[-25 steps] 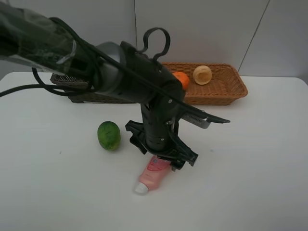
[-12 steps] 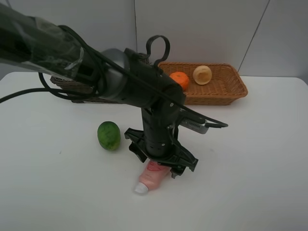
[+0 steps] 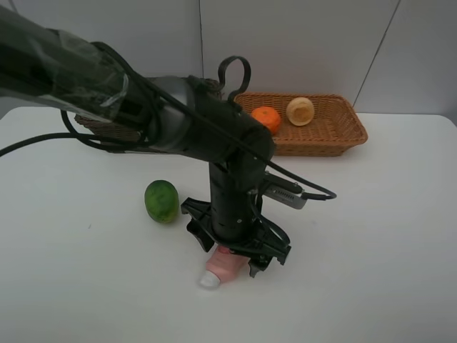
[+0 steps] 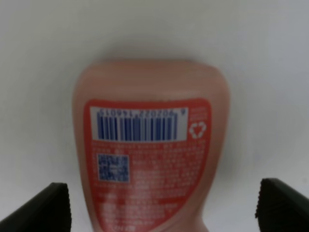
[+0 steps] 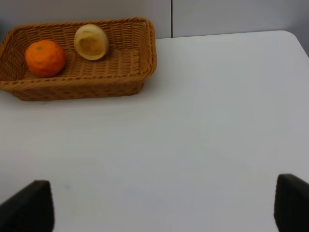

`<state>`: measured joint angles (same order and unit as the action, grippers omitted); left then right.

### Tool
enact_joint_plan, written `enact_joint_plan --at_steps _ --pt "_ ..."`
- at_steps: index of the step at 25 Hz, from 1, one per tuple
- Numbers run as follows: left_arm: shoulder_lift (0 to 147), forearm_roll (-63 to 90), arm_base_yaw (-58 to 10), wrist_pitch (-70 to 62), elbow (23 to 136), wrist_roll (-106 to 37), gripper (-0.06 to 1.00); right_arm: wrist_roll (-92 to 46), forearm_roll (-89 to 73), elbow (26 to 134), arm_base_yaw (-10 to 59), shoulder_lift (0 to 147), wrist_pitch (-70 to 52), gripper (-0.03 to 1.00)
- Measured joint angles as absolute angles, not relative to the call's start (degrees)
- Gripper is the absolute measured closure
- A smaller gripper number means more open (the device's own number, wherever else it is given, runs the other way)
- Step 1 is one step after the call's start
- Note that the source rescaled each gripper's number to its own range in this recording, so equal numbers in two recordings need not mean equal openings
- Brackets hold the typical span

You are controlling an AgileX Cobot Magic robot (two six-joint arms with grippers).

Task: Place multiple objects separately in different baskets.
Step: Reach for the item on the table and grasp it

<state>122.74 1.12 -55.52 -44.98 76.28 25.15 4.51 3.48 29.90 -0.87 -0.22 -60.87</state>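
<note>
left fingers (image 4: 46, 210) spread astride pink bottle (image 4: 149, 145) | white table (image 3: 371, 236) | pale panelled wall (image 3: 300, 43)

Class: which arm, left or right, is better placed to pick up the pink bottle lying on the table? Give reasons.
Left. The left gripper, open, hangs right over the pink bottle, fingertips either side. The right gripper views table and the light basket.

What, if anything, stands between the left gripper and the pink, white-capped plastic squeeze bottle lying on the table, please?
Nothing visible does: the open left gripper hangs directly over the pink squeeze bottle, with a fingertip on either side of it.
</note>
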Motion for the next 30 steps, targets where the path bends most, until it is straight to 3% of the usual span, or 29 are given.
enact_joint_plan --at_steps 10,16,30 --pt "123.01 3.53 -55.46 -47.08 76.28 21.54 -0.03 4.51 3.48 29.90 -0.87 -0.22 -60.87 0.00" --pt "123.01 3.53 -55.34 -47.13 76.28 22.30 0.24 4.51 3.48 29.90 -0.87 -0.22 -60.87 0.00" --pt "123.01 3.53 -55.34 -47.20 76.33 24.15 0.24 4.51 3.48 29.90 -0.87 -0.22 -60.87 0.00"
